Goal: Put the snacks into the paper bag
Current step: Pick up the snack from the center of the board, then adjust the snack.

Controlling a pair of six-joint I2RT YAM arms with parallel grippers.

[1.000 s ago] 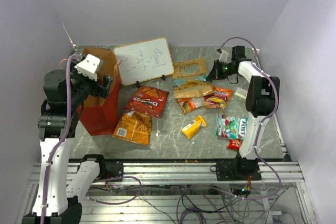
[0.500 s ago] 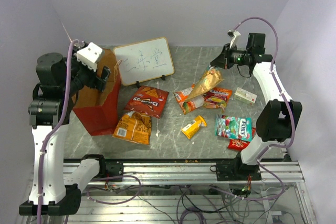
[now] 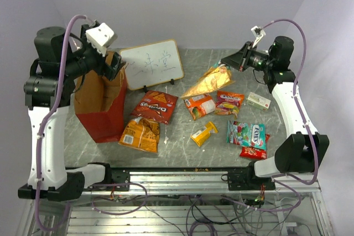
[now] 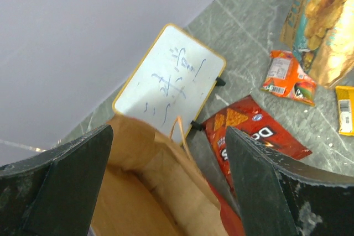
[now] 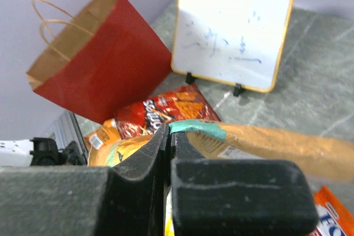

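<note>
Right pincer [image 3: 225, 63] is clamped tight on the top edge of a tan-and-teal chip bag [image 3: 207, 83], which hangs slanting down toward mid-table. Whether its low corner touches the surface, can't tell. Left pincer [image 3: 113, 68] is spread wide, gripping nothing, poised over the mouth of the paper bag [image 3: 105, 109].

Sweeping from the near edge: a small red pack [image 3: 251, 152] sits toward the near right corner, touching the teal-white candy bag [image 3: 244, 134], whose lettering is too small to read. Left of that there's a yellow pack [image 3: 203, 134] at mid-table. An orange chip bag [image 3: 140, 133] lies just beside the paper bag's foot.

The paper bag stands at the left edge, red outside, brown kraft inside, loop handles up. Next back is the red bag [image 3: 156, 106], reading Doritos, upside down from the top view. An orange pack [image 3: 199, 106] and a red-orange pack [image 3: 229, 102] lie side by side below the hanging chip bag. A small white box [image 3: 258, 101] sits toward the right edge.

At the far side a white framed board [image 3: 152, 64] is propped up, its blue handwriting not legible.
</note>
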